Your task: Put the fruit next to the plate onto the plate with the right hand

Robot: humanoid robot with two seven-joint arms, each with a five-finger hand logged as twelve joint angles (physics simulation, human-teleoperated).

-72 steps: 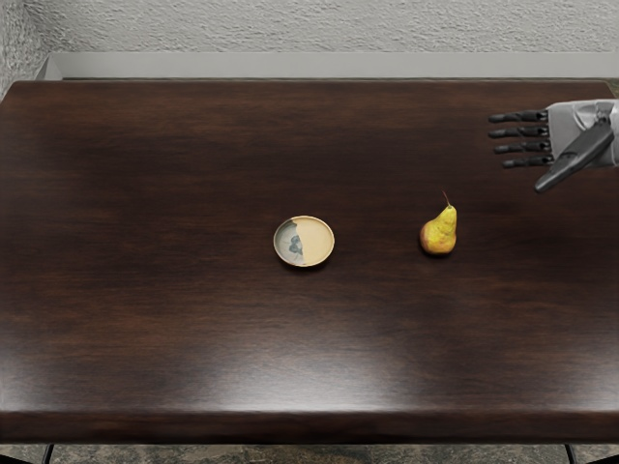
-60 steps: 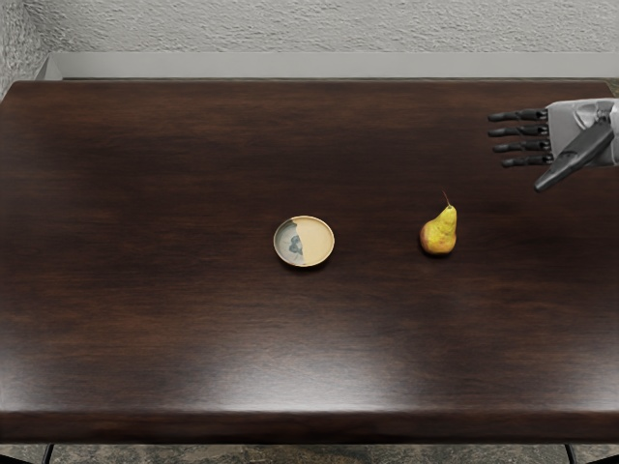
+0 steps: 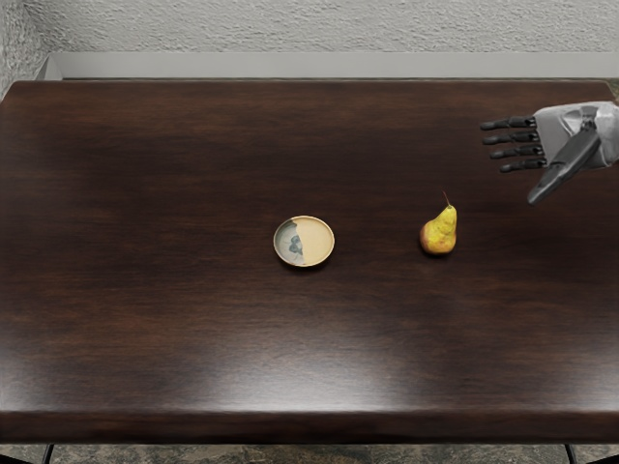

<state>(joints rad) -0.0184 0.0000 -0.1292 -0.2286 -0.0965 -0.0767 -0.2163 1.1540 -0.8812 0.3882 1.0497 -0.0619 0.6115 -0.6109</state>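
Hovering right hand (image 3: pixel 547 143): over the far right edge of the table (image 3: pixel 174 329), fingers (image 3: pixel 507 138) stretched out and spread, thumb apart, holding nothing.
Plate (image 3: pixel 311 242): small, round, tan and grey, near the table's middle.
Pear (image 3: pixel 439 232): upright on the table, right of the plate, apart from it, well clear of the hand.

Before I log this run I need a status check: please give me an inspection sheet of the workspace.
Surface: dark brown glossy wooden table, carrying two things.
Job's things: small round tan plate with a grey patch, near centre, holding nothing; yellow-orange pear upright to its right, apart from it.
Clutter: nothing seen.
Hands: grey right hand at the right edge, fingers spread, holding nothing, away from the pear; left hand out of view.
Cables: nothing seen.
Surroundings: grey textured wall behind.
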